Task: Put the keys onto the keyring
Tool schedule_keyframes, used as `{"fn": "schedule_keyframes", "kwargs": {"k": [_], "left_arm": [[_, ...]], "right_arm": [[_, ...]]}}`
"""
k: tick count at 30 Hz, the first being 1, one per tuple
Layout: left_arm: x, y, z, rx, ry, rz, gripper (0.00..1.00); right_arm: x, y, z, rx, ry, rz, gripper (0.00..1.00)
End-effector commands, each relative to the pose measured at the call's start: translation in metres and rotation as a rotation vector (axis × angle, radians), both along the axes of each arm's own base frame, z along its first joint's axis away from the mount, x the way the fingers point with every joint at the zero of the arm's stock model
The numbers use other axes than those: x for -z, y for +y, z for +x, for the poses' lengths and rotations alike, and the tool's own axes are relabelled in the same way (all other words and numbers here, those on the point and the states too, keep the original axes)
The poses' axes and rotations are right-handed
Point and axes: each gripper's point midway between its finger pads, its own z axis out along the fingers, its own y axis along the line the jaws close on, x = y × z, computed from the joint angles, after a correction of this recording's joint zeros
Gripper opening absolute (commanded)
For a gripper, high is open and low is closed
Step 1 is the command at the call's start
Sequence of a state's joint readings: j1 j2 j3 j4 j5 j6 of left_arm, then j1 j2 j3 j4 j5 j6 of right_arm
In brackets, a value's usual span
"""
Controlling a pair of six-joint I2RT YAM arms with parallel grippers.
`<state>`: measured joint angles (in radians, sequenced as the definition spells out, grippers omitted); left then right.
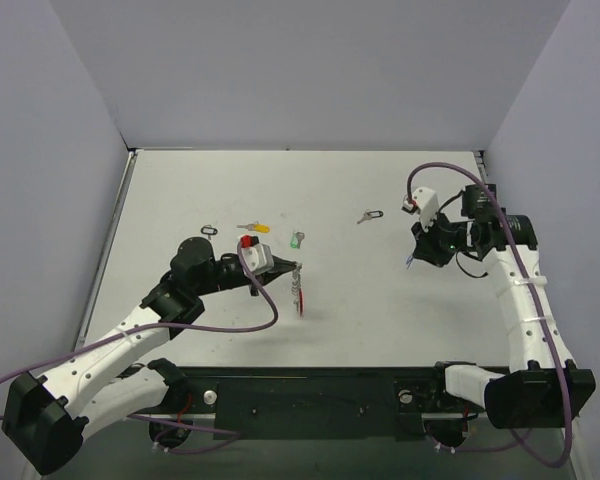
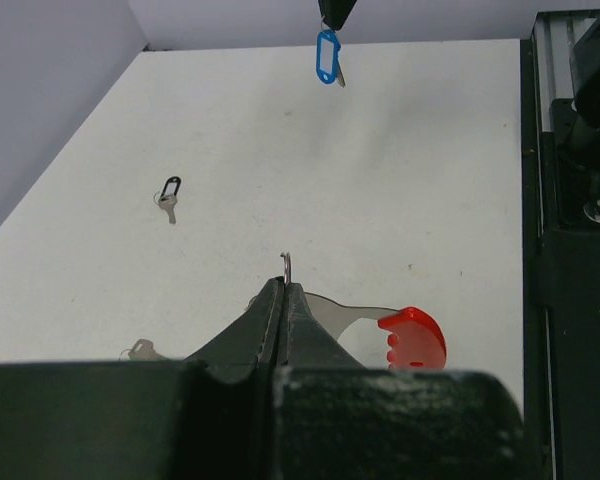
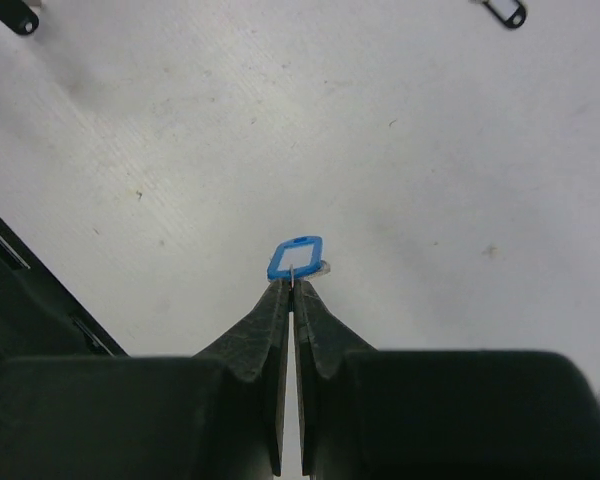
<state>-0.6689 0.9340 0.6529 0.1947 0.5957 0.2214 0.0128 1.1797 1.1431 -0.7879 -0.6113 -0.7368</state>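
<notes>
My left gripper (image 1: 298, 267) is shut on the keyring's thin silver ring (image 2: 286, 266), and the keyring's red curved tag (image 2: 415, 338) hangs beside the jaws above the table. My right gripper (image 1: 412, 261) is shut on the small ring of the blue-tagged key (image 3: 296, 256), held off the table at the right. In the left wrist view that blue key (image 2: 327, 55) dangles far ahead of the keyring. On the table lie a yellow-tagged key (image 1: 253, 227), a green-tagged key (image 1: 297, 240) and two black-tagged keys (image 1: 210, 229) (image 1: 370, 216).
White tabletop (image 1: 380, 310) with grey walls at the back and both sides. A black rail (image 1: 310, 405) runs along the near edge between the arm bases. The loose keys lie in a row across the table's middle-back.
</notes>
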Motion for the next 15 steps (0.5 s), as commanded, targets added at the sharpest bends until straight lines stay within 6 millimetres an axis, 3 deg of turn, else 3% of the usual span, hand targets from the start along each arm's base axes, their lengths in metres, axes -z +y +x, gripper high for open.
{"fn": "schedule_keyframes", "kwargs": {"k": [1,2,7,9,12,14,15], "left_arm": [[-0.062,-0.003,-0.006,0.041,-0.136,-0.157,0.00],[-0.070,-0.003,-0.005,0.041,-0.150,-0.170,0.00],[-0.105,-0.010,-0.001,0.061,-0.206,-0.243,0.00],[-0.116,-0.015,0.001,0.077,-0.229,-0.277,0.00],[-0.121,-0.021,0.000,0.119,-0.256,-0.304,0.00],[-0.129,-0.021,-0.007,0.153,-0.330,-0.346,0.00],[-0.120,-0.022,-0.009,0.167,-0.333,-0.338,0.00]], "right_arm": [[-0.047,0.007,-0.027,-0.181,-0.004,-0.008,0.00],[-0.050,0.007,-0.027,-0.216,-0.002,-0.014,0.00],[-0.105,0.020,-0.037,-0.370,-0.082,0.004,0.00],[-0.115,0.027,-0.044,-0.455,-0.118,-0.001,0.00],[-0.121,0.041,-0.055,-0.577,-0.182,-0.018,0.00],[-0.113,0.053,-0.068,-0.695,-0.206,-0.031,0.00],[-0.113,0.061,-0.074,-0.770,-0.234,-0.033,0.00]]}}
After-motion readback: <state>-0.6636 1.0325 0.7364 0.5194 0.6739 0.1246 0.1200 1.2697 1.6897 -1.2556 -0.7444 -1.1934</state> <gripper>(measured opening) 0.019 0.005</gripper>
